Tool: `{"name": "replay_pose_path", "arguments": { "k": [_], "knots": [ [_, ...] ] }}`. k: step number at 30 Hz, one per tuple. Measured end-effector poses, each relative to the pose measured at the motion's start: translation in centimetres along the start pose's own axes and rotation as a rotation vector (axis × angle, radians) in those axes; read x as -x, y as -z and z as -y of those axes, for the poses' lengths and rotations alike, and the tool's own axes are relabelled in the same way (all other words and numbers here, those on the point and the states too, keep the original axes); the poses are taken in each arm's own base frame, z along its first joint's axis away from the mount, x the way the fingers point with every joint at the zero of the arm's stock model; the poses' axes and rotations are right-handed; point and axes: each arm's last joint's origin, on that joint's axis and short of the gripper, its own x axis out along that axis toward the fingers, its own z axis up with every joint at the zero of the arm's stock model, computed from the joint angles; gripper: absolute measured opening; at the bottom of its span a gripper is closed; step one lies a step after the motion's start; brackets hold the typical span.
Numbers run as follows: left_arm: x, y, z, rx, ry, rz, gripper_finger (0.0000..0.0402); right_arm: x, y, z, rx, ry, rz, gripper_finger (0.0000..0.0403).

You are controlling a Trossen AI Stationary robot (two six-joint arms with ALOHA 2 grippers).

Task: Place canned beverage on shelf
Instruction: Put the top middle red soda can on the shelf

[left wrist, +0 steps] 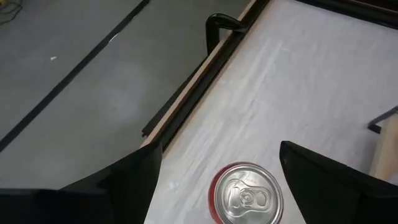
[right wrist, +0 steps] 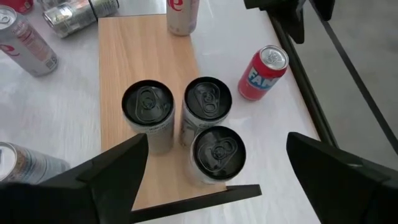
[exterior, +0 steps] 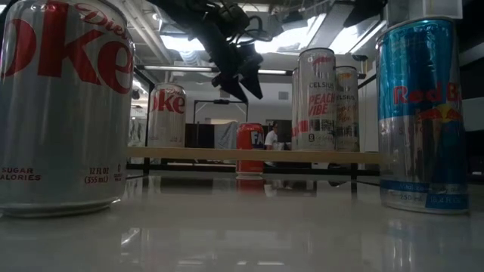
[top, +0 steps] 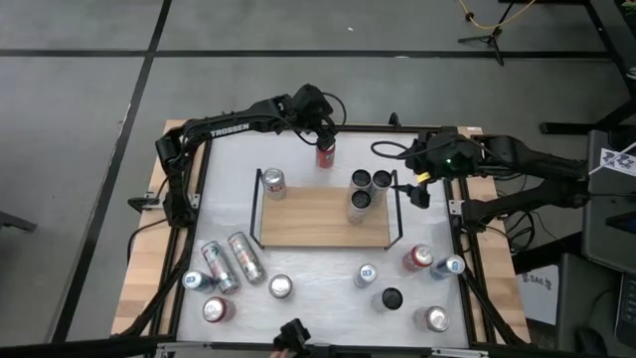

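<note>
A red can [top: 325,155] with a silver top [left wrist: 247,196] stands upright on the white table, just beyond the far edge of the wooden shelf [top: 318,221]. My left gripper [left wrist: 219,149] hangs open above it, one finger off to each side, clear of the can in the low view [exterior: 240,83]. On the shelf stand three dark-topped cans [right wrist: 206,99] at its right end and a silver can [top: 273,182] at its far left corner. My right gripper [top: 418,189] is open, raised beside the shelf's right end.
Several loose cans are on the near part of the table, two lying on their sides [top: 231,261], others upright [top: 418,258]. A Diet Coke can [exterior: 64,106] and a Red Bull can [exterior: 420,113] stand at the near edge. A yellow cable [top: 388,151] lies at the far right.
</note>
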Motion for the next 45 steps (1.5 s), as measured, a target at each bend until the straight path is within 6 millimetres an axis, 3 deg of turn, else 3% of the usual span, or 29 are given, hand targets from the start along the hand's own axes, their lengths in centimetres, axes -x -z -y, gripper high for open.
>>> {"name": "replay_pose_path", "arguments": {
  "k": [15,27,45],
  "knots": [
    [-0.4,1.0,0.3,-0.044,0.087,-0.088,0.0319,0.0,0.0,0.0,0.001,-0.001,-0.003,0.0379],
    [-2.9,2.2,0.7,-0.004,0.069,-0.157,0.0319,0.0,0.0,0.0,0.001,-0.002,-0.004,0.0379],
    [-3.0,2.2,0.6,0.037,-0.001,-0.149,0.0319,0.0,0.1,0.0,0.001,-0.002,-0.007,0.0379]
  ]
}}
